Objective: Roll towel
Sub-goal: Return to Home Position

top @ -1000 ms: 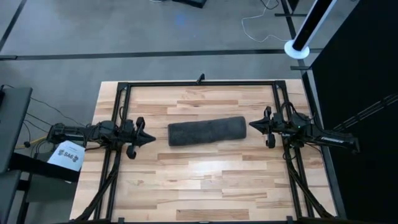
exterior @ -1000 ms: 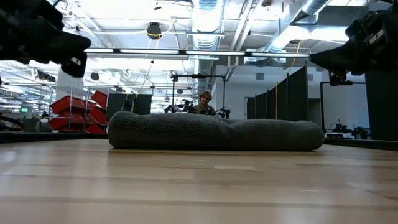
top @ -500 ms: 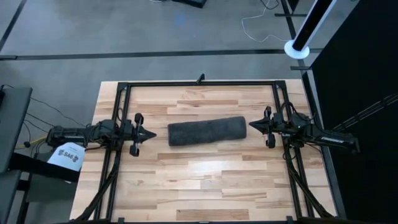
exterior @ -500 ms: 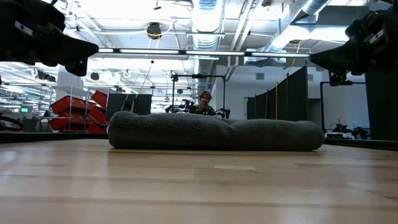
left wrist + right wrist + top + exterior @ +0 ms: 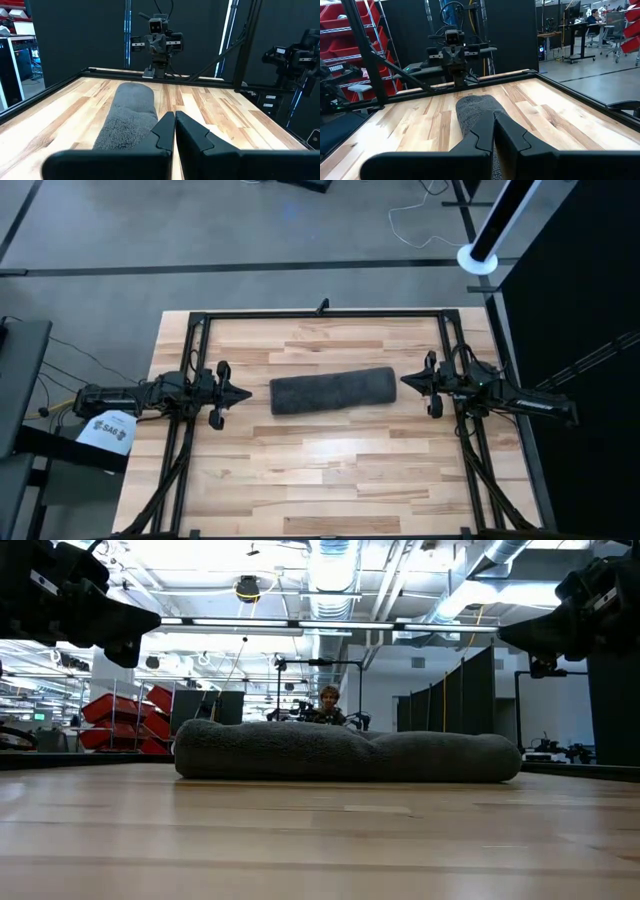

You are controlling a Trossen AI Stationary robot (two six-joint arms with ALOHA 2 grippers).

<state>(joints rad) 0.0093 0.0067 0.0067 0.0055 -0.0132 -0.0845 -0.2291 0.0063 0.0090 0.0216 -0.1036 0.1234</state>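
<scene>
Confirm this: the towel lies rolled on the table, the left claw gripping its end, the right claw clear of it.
Not quite. The left claw grips nothing: the high view shows a gap between it and the rolled towel. The right claw is clear too.

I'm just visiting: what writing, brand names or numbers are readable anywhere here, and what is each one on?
"SAG", last letter unsure: on the white sheet beside the left arm, high view.
"TROSSEN": on dark equipment off to the side, right wrist view.
Too small to read: white stickers on gear beyond the table, left wrist view.
None: the towel shows no writing.
</scene>
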